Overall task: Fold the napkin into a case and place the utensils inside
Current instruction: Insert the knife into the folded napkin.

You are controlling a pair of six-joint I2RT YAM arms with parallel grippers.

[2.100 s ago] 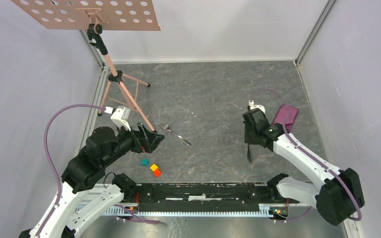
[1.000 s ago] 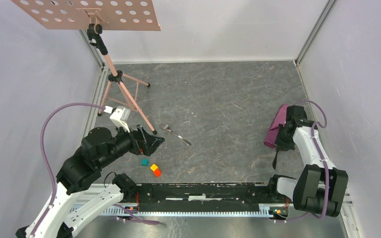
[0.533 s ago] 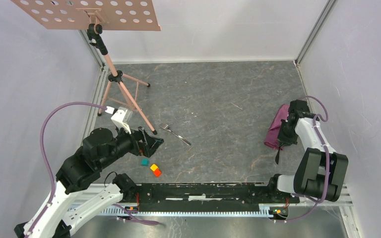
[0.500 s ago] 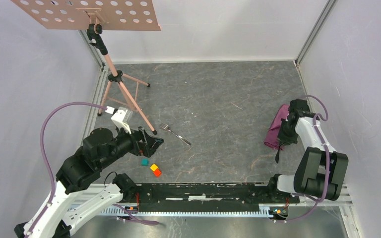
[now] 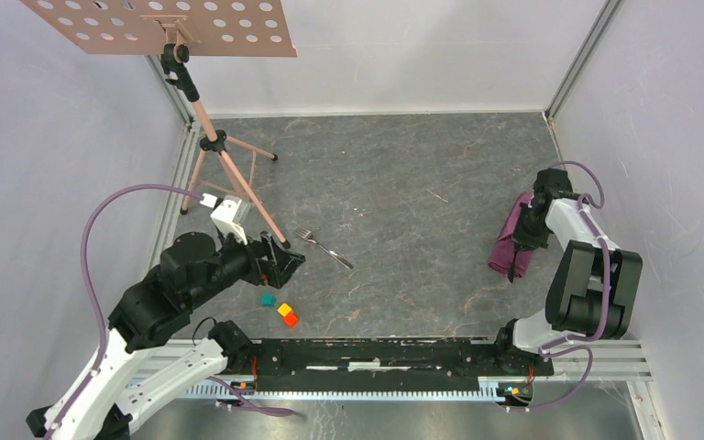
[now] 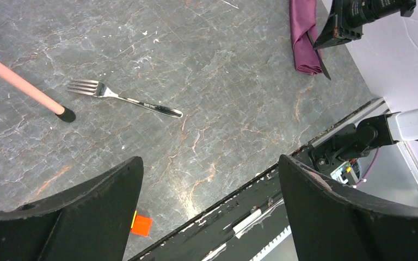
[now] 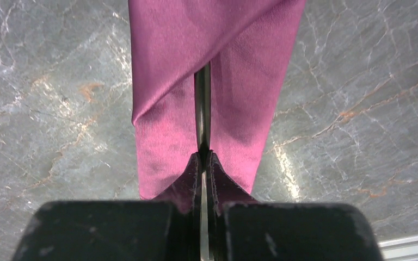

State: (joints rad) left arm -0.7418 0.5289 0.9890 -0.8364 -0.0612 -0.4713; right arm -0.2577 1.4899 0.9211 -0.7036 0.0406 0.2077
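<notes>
We see the right arm folded back tightly, its elbow near the right wall. The right tool (image 7: 202, 156) is low over the table (image 5: 394, 165). Its two dark fingers are pressed together on the knife (image 7: 202, 103), a thin, flat, dark strip. The knife runs from the fingertips under a slanted flap of the napkin (image 7: 217, 54).

The napkin lies at the right side of the table, near the wall. It is folded into a long narrow shape, plum-purple, with a fine weave and a soft shine.

The left arm is bent at the elbow and raised over the left side of the table. The left tool (image 6: 209, 160) is tilted down and its broad black fingers stand wide apart, holding nothing. Below it lies the fork (image 6: 122, 98), flat on the table, with silvery tines and a slim shiny handle.

The table is grey, like marbled stone with pale veins. An orange block (image 6: 141, 224) lies near its front edge.
</notes>
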